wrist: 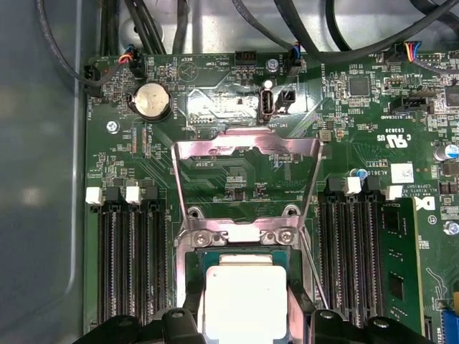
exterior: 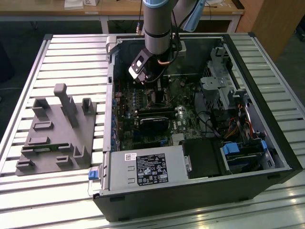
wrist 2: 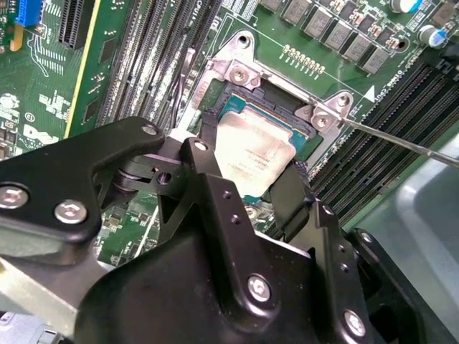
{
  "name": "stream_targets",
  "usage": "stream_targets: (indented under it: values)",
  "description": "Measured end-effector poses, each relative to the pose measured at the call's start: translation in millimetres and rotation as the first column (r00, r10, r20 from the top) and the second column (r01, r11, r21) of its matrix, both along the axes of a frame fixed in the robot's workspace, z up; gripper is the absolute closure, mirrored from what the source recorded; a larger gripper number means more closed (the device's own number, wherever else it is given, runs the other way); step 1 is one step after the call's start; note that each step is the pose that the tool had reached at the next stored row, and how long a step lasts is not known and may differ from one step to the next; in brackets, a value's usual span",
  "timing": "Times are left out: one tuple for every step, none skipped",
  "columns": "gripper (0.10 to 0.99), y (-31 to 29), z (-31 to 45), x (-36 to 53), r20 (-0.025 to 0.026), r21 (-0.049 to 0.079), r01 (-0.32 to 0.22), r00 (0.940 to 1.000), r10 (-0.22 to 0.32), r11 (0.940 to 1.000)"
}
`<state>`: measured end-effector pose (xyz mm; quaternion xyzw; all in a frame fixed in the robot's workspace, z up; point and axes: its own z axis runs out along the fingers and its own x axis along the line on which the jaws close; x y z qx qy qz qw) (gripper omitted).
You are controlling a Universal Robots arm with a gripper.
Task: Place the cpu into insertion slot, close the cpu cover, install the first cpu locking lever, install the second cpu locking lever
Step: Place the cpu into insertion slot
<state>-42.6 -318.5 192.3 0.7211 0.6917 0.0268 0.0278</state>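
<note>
Surface: slatted metal table [exterior: 71,52] with an open computer case [exterior: 267,119] on it. I'm working inside.
Gripper [wrist 2: 251,150]: fingers pressed against two opposite edges of the cpu [wrist: 240,304].
Cpu: flat over the insertion slot [wrist: 237,235] — looks seated.
Cpu cover [wrist: 247,147]: swung up, standing open behind the slot.

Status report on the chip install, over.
End effector shut on chip, at the socket. Cover standing open. Lever swung aside, nothing blocking.

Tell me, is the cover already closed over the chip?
No, the cover stands flipped up, away from the bare chip.
</note>
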Motion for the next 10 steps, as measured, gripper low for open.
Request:
stream_targets:
  values:
    - [0.545,0.0,0.0,0.0,-0.0001,0.0,0.0,1.0,0.0,1.0]
    - [0.545,0.0,-0.1,0.0,-0.0001,0.0,0.0,1.0,0.0,1.0]
    - [0.545,0.0,-0.1,0.0,-0.0002,0.0,0.0,1.0,0.0,1.0]
    - [0.545,0.1,-0.2,0.0,0.0,0.0,0.0,1.0,0.0,1.0]
    - [0.545,0.1,-0.2,0.0,0.0,0.0,0.0,1.0,0.0,1.0]
    - [0.545,0.1,-0.2,0.0,0.0,0.0,0.0,1.0,0.0,1.0]
    - [0.545,0.1,-0.2,0.0,0.0,0.0,0.0,1.0,0.0,1.0]
    - [0.545,0.1,-0.1,0.0,0.0,0.0,0.0,1.0,0.0,1.0]
    - [0.545,0.2,0.4,0.1,0.0005,0.001,0.0,1.0,0.0,1.0]
    - [0.545,0.2,1.3,0.0,0.0001,0.001,0.0,1.0,0.0,1.0]
